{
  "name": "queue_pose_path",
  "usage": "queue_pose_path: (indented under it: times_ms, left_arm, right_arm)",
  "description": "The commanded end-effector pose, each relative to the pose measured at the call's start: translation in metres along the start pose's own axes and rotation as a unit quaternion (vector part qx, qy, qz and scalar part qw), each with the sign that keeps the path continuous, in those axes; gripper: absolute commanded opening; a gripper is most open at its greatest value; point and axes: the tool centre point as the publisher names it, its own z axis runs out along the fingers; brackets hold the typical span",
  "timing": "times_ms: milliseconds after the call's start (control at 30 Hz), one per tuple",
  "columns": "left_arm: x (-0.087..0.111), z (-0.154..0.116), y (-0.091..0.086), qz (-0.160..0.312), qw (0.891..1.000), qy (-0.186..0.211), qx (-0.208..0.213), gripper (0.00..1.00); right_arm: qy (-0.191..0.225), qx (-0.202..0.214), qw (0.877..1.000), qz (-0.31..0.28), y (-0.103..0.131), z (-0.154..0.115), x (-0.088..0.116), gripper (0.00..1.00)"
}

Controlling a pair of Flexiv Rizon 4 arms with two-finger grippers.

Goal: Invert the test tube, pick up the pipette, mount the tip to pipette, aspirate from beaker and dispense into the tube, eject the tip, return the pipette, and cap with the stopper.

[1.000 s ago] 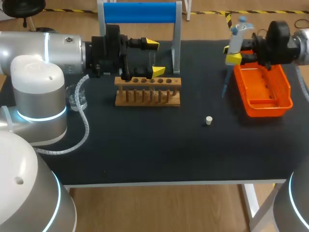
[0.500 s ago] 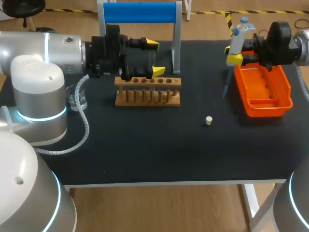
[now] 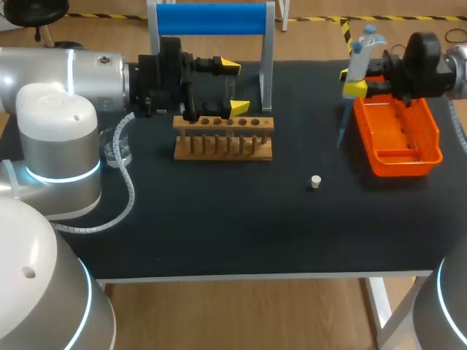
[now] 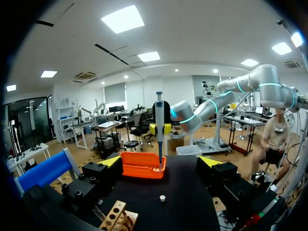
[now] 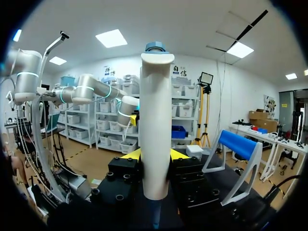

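The pipette [image 3: 359, 55] stands upright above the table's far right, just beside the orange tray [image 3: 430, 153], plunger up and thin shaft pointing down. The right gripper [image 3: 350, 82] pinches its body between both fingers. The left gripper [image 3: 233, 87] has its fingers spread behind the tube rack [image 3: 223, 138]. Picking up looks done. Mounting a tip likely comes next, though one may already be fitted.

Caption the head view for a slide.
Right gripper holds the pipette beside the tray; left gripper open by the rack.
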Motion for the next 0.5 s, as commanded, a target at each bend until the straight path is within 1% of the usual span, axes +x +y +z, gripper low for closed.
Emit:
queue_pose_path:
  times_ms: [33,200,267,400,433,467,500]
  left_arm:
    - [0.0,0.0,0.0,0.0,1.0,0.0,-0.001,1.0]
    - [0.0,0.0,0.0,0.0,1.0,0.0,-0.001,1.0]
    - [0.0,0.0,0.0,0.0,1.0,0.0,-0.001,1.0]
    - [0.0,0.0,0.0,0.0,1.0,0.0,-0.001,1.0]
    - [0.0,0.0,0.0,0.0,1.0,0.0,-0.001,1.0]
    - [0.0,0.0,0.0,0.0,1.0,0.0,-0.001,1.0]
    - [0.0,0.0,0.0,0.0,1.0,0.0,-0.001,1.0]
  right_arm:
    - [0.005,-0.007,1.0,0.006,0.002,-0.016,0.003,0.0]
    - [0.004,-0.01,1.0,0.002,0.007,-0.041,0.003,0.0]
    - [0.005,-0.019,1.0,0.005,0.009,-0.054,0.0,0.0]
    - [-0.003,-0.016,1.0,0.002,0.01,-0.084,-0.009,0.0]
    - [-0.006,-0.022,1.0,0.003,0.01,-0.092,-0.011,0.0]
    - [-0.003,-0.04,0.999,0.01,0.01,-0.102,-0.014,0.0]
    - [-0.004,-0.043,0.999,0.01,0.01,-0.11,-0.017,0.0]
